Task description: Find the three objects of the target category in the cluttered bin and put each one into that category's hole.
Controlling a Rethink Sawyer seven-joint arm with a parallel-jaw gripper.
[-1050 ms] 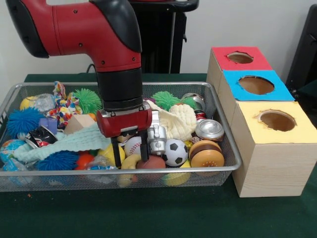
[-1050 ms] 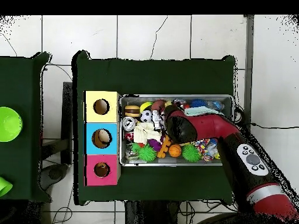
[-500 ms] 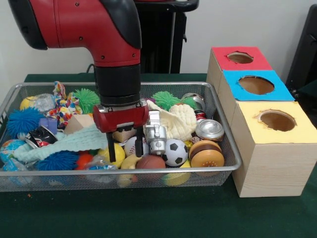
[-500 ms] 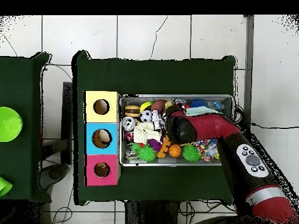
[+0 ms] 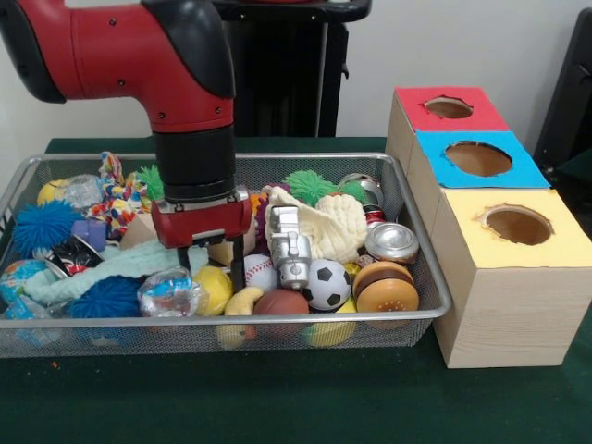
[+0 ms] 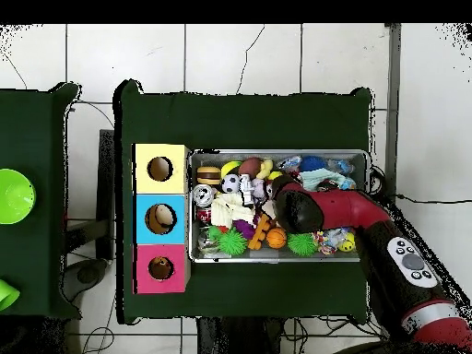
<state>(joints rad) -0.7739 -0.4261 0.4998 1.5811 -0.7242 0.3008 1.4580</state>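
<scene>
The gripper (image 5: 213,268) hung with fingers apart, empty, over the yellow ball (image 5: 212,289) in the basket (image 5: 430,305). It should descend straight, avoiding the baseball (image 5: 260,273).

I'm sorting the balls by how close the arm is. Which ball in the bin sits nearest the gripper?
The yellow ball, just under the gripper; the black-and-white soccer ball and brown football lie farther off.
</scene>
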